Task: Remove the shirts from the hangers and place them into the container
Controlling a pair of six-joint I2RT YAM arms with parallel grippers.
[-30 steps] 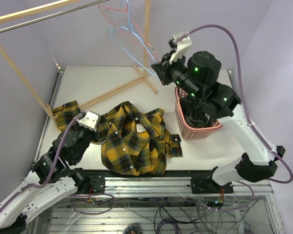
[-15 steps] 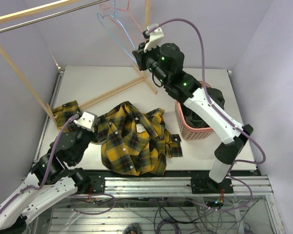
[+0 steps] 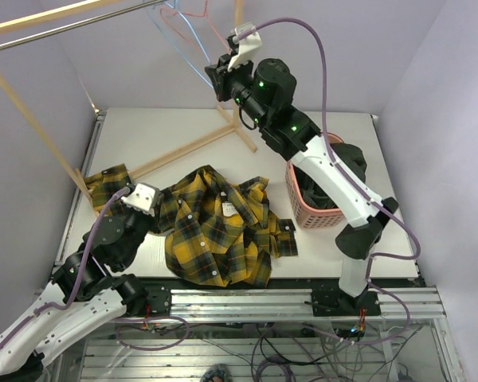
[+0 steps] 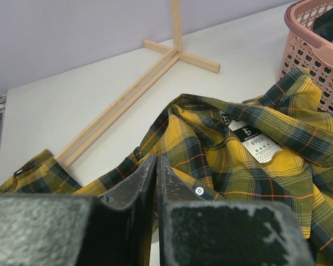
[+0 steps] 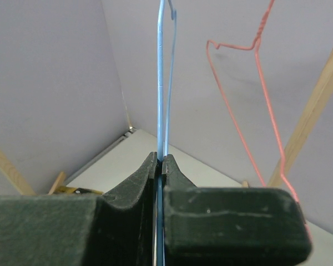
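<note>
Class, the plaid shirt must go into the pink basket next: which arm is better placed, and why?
Left. The left gripper hovers shut well above the plaid shirt on the table; the right gripper is high at the rack, shut on the blue hanger.

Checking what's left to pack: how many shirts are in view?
2. The yellow plaid shirt lies on the table; the dark shirt sits in the pink laundry basket. More may hide.
</note>
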